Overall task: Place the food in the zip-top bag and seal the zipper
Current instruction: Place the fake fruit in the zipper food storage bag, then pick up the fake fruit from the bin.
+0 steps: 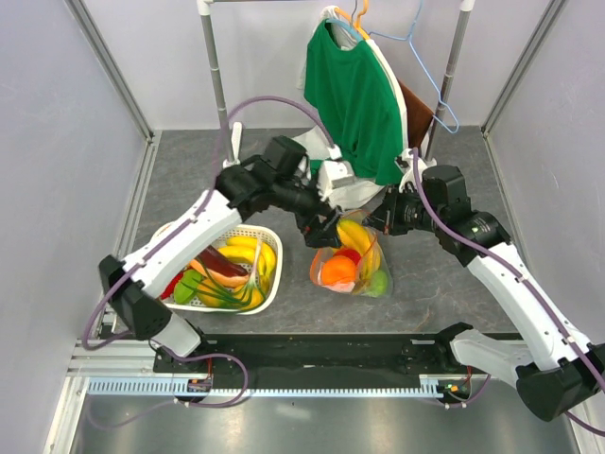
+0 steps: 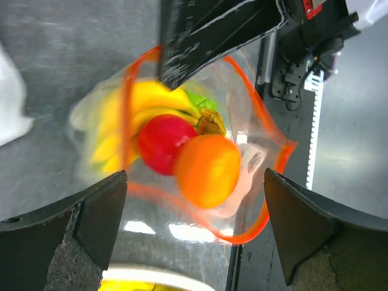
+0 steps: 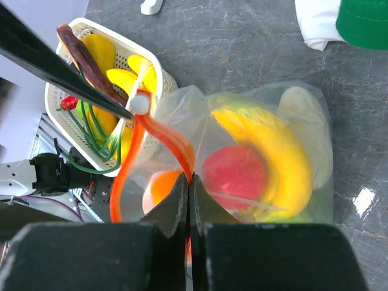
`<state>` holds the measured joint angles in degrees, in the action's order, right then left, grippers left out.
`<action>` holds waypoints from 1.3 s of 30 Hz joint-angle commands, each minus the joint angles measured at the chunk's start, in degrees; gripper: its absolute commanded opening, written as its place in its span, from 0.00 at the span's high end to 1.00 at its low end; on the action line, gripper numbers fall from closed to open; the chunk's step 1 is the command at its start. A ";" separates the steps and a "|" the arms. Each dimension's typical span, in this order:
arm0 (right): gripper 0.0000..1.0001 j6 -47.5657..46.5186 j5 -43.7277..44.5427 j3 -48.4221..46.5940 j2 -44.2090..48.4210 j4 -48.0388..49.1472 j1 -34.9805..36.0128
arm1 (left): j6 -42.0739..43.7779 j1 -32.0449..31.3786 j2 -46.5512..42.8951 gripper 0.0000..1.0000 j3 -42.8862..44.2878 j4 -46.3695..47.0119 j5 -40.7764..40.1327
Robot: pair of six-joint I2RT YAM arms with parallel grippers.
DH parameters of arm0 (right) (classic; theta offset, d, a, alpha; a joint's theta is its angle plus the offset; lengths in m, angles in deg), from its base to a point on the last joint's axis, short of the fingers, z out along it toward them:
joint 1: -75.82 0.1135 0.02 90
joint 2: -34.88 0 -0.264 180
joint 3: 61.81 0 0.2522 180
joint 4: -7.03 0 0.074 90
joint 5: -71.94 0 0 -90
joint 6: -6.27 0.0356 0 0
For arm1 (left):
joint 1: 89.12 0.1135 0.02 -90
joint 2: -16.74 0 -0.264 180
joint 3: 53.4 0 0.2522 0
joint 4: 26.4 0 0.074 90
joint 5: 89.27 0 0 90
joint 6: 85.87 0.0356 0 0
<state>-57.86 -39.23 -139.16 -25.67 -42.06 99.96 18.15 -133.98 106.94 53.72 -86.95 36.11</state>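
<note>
The clear zip-top bag (image 1: 364, 284) hangs from my right gripper over the table centre and holds bananas (image 1: 354, 236), a red apple (image 1: 351, 255), an orange (image 1: 337, 270) and a green lime (image 1: 379, 282). Its orange-red zipper (image 2: 267, 212) stands open in a loop. My right gripper (image 3: 190, 182) is shut on the zipper strip (image 3: 173, 145) at the bag's mouth; it also shows in the top view (image 1: 380, 225). My left gripper (image 2: 195, 182) is open and empty just above the bag's mouth, over the orange (image 2: 206, 170); it also shows in the top view (image 1: 319, 230).
A white lattice basket (image 1: 274, 284) left of the bag holds more bananas (image 1: 248, 248), a dark red-brown piece (image 1: 223, 261) and green items. A green shirt (image 1: 354, 104) hangs on a rack behind, over a white cloth (image 1: 333, 185). A metal rail (image 1: 284, 386) runs along the near edge.
</note>
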 commanded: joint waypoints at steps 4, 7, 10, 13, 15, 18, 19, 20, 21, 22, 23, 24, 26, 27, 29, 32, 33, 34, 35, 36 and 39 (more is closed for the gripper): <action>1.00 -0.55 -0.81 -2.59 1.84 0.26 -0.15 | 5.30 19.32 -9.85 0.00 3.14 -16.38 -0.56; 1.00 -1.17 -0.28 -2.15 2.37 -0.09 -0.15 | 11.71 32.14 -13.44 0.02 1.57 -24.65 -3.37; 1.00 -1.35 -0.54 -1.18 2.20 -0.35 -0.15 | 22.50 42.00 -15.83 0.04 -2.91 -31.58 -10.66; 1.00 -1.43 -1.15 -0.30 1.85 0.08 -0.15 | 29.89 52.20 -16.80 0.11 -8.45 -36.52 -15.24; 1.00 -1.35 -1.24 -0.39 1.76 0.35 -0.15 | 32.02 55.13 -17.77 0.16 -13.19 -36.01 -20.76; 1.00 -1.61 -1.94 -1.79 0.70 0.18 -0.23 | 35.89 56.37 -18.38 0.19 -18.21 -34.69 -29.74; 1.00 -1.70 -2.03 -2.15 0.09 -0.09 -0.15 | 37.99 56.55 -18.65 0.19 -19.17 -34.86 -30.97; 1.00 -1.78 -2.12 -2.41 -0.18 -0.18 -0.23 | 38.97 56.55 -18.65 0.21 -21.36 -35.39 -33.50; 1.00 -1.70 -2.12 -2.85 -0.44 -0.09 -0.15 | 40.19 56.64 -18.56 0.21 -22.60 -35.48 -34.40; 1.00 -1.52 -2.12 -3.03 -0.96 0.17 -0.15 | 42.99 56.64 -18.65 0.21 -25.57 -35.39 -35.19; 1.00 -1.35 -2.12 -3.20 -1.14 0.35 -0.23 | 44.41 56.81 -18.82 0.21 -26.99 -33.04 -37.29; 1.00 -1.43 -2.04 -3.38 -1.58 0.35 -0.23 | 45.64 56.90 -19.43 0.21 -28.22 -31.63 -38.00; 1.00 -1.61 -2.04 -3.82 -2.02 0.09 -0.15 | 50.47 56.90 -19.70 0.20 -30.95 -28.29 -38.97; 1.00 -2.48 -1.86 -4.52 -2.37 -0.09 -0.23 | 52.14 56.90 -19.62 0.21 -31.57 -27.58 -39.33; 1.00 -3.36 -0.90 -5.48 -2.81 -0.79 -0.23 | 56.80 56.90 -19.09 0.20 -32.80 -26.96 -39.33; 1.00 -4.42 -0.45 -6.89 -4.04 -1.84 -0.15 | 61.64 56.99 -18.56 0.20 -33.33 -25.11 -37.59; 1.00 -4.60 -0.37 -7.16 -4.39 -1.93 -0.15 | 62.96 56.99 -18.65 0.20 -33.33 -24.50 -36.53; 1.00 -4.95 -0.28 -7.33 -4.66 -1.93 -0.15 | 64.97 56.99 -18.74 0.19 -33.77 -23.54 -35.91; 1.00 -4.95 -0.19 -7.68 -4.75 -2.02 -0.23 | 66.21 56.90 -18.74 0.19 -33.95 -23.09 -35.64; 1.00 -5.04 -0.01 -7.86 -5.18 -2.20 -0.23 | 68.40 56.90 -18.74 0.19 -34.38 -22.04 -34.33; 1.00 -5.56 0.16 -8.48 -5.54 -2.72 -0.23 | 71.74 56.99 -18.13 0.17 -36.14 -21.24 -34.93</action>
<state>-61.95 -39.79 -144.16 -31.10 -45.36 99.91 79.43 -77.29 89.19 19.32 -111.12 -0.19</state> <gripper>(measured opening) 0.010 0.817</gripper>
